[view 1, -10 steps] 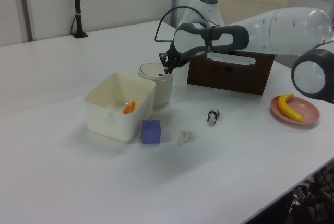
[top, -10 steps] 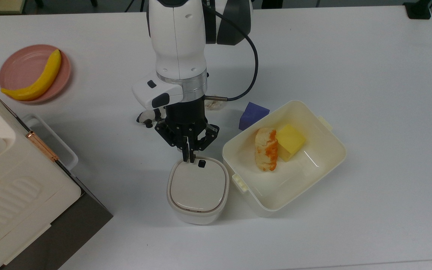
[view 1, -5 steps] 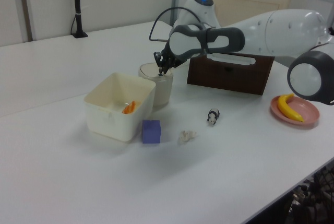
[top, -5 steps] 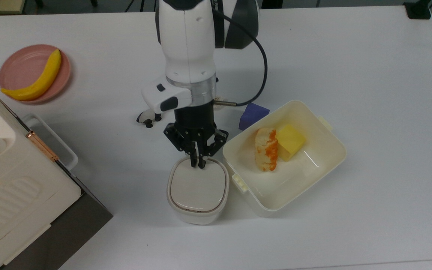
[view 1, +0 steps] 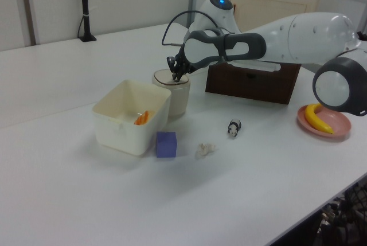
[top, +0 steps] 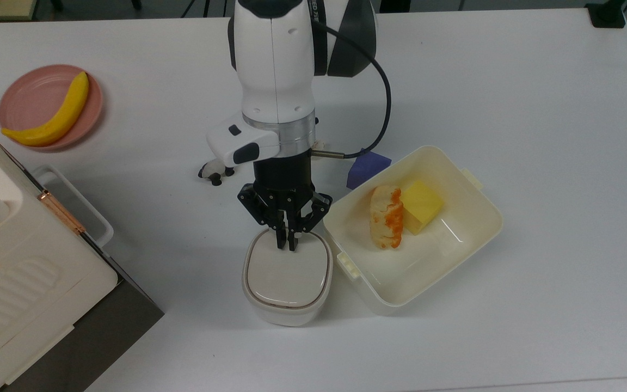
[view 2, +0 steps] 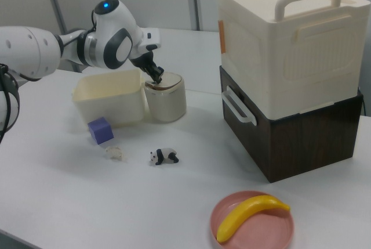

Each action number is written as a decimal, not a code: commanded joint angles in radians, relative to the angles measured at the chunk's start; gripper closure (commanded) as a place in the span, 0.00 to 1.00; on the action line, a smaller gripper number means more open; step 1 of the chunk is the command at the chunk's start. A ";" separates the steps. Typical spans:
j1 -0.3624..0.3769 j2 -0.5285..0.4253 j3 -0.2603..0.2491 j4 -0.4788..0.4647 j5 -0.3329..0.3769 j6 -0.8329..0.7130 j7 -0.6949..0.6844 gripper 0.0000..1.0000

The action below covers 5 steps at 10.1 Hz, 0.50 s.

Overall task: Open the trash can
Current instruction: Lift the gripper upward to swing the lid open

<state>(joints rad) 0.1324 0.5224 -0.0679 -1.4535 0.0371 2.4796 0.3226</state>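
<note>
With its fingers drawn narrow, the hand [top: 286, 246] bears on the small off-white rounded plastic trash can [top: 287, 276] lid's button edge; next, press straight down.

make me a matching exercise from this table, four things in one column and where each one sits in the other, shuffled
Things:
1. banana
2. yellow block
3. claw
4. toy panda

Places:
A. inside the cream tub
B. on the bare table, standing alone
C. on the pink plate
D. at the lid of the trash can

Pairs: 1-C, 2-A, 3-D, 4-B
</note>
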 commanded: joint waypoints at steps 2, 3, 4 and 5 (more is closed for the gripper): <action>-0.013 -0.169 -0.003 -0.030 0.013 -0.328 -0.031 0.62; -0.017 -0.203 -0.012 -0.030 0.020 -0.447 -0.087 0.07; -0.023 -0.240 -0.016 -0.030 0.017 -0.550 -0.111 0.00; -0.049 -0.274 -0.017 -0.031 0.015 -0.626 -0.167 0.00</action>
<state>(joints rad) 0.1063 0.3270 -0.0733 -1.4492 0.0396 1.9773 0.2525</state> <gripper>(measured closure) 0.366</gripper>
